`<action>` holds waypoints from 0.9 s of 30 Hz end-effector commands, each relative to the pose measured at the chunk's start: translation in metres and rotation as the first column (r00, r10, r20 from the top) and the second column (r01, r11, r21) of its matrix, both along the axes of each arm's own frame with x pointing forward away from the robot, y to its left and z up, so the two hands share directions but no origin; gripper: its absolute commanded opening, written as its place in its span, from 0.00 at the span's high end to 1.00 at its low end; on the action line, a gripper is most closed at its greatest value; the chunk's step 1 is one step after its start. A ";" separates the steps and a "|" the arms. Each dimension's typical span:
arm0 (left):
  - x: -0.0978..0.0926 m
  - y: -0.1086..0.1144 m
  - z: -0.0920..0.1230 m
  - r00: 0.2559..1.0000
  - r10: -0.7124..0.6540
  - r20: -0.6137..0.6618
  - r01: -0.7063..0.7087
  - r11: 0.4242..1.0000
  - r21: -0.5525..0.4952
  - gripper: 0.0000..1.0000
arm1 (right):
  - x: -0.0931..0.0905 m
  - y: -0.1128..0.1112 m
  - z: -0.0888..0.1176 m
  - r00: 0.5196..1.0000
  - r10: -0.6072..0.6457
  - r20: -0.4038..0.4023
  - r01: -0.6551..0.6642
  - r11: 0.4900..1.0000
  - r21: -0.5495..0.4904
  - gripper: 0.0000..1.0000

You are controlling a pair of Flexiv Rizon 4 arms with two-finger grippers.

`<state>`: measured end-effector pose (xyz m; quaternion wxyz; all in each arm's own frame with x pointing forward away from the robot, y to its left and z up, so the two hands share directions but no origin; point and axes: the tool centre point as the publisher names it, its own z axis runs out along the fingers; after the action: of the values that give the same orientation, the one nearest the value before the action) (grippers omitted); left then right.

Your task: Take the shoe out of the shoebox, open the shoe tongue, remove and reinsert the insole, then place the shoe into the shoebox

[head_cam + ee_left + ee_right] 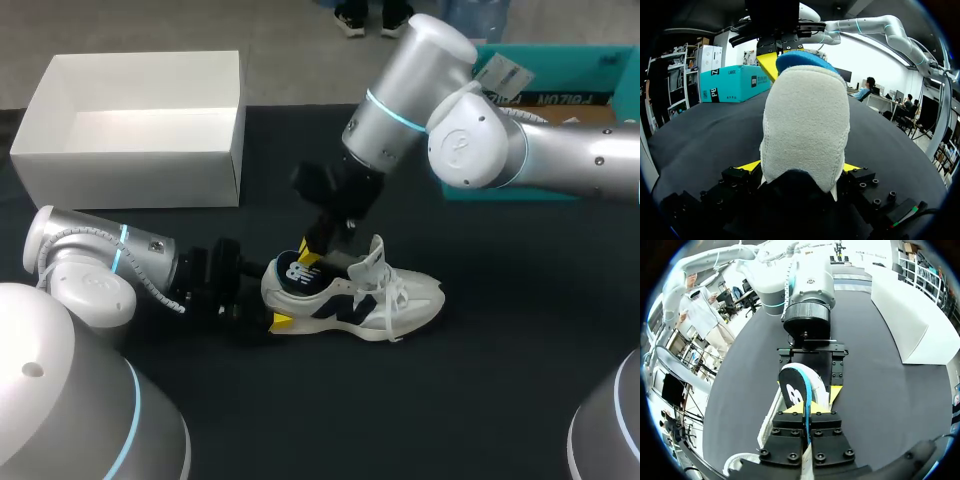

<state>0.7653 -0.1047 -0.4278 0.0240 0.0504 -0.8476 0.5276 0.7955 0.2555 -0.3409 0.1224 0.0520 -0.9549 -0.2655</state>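
Shoe (352, 300), insole (297, 268) raised, sits on black table (500, 385).

I count on the table: one shoe (355, 300), one insole (298, 270), one white shoebox (130, 180), one teal box (600, 65). Two arms: left arm (100, 262), right arm (480, 135).

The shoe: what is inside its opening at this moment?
The dark blue insole stands partly out of the shoe, gripped by the right jaws. Its lower part and the shoe's inner floor are hidden.
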 end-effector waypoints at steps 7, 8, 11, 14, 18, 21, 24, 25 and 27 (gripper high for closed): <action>0.000 0.000 -0.004 1.000 0.001 0.000 -0.001 1.000 0.000 1.00 | 0.005 -0.001 0.017 0.999 -0.004 0.048 0.004 1.000 0.002 1.00; 0.000 0.000 -0.004 1.000 0.001 0.000 -0.001 1.000 0.000 1.00 | 0.007 0.000 0.019 0.998 -0.003 0.057 0.003 1.000 0.012 1.00; 0.000 0.000 -0.004 1.000 0.001 0.000 -0.001 1.000 0.000 1.00 | 0.013 0.005 0.024 0.997 0.010 0.074 -0.012 0.999 0.033 1.00; 0.000 0.000 -0.004 1.000 0.001 0.000 -0.001 1.000 0.000 1.00 | 0.019 0.012 0.029 0.995 0.036 0.089 -0.040 0.998 0.048 1.00; 0.000 0.000 -0.004 1.000 0.001 0.000 -0.001 1.000 0.000 1.00 | 0.024 0.018 0.031 0.994 0.049 0.099 -0.056 0.997 0.060 1.00; 0.000 0.000 -0.004 1.000 0.001 0.000 -0.001 1.000 0.000 1.00 | 0.024 0.020 0.033 0.993 0.055 0.108 -0.064 0.995 0.080 1.00; 0.000 0.000 -0.004 1.000 0.001 0.000 -0.001 1.000 0.000 1.00 | 0.024 0.020 0.031 0.994 0.048 0.102 -0.058 0.994 0.097 0.89; 0.000 0.000 -0.004 1.000 0.001 0.000 -0.001 1.000 0.000 1.00 | 0.023 0.020 0.030 0.994 0.047 0.099 -0.057 0.993 0.100 0.68; 0.000 0.000 -0.004 1.000 0.001 0.000 -0.001 1.000 0.000 1.00 | 0.019 0.019 0.028 0.995 0.043 0.092 -0.052 0.993 0.107 0.62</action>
<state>0.7653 -0.1046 -0.4278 0.0240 0.0505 -0.8476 0.5276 0.8170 0.2747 -0.3075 0.0843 0.0950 -0.9438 -0.3050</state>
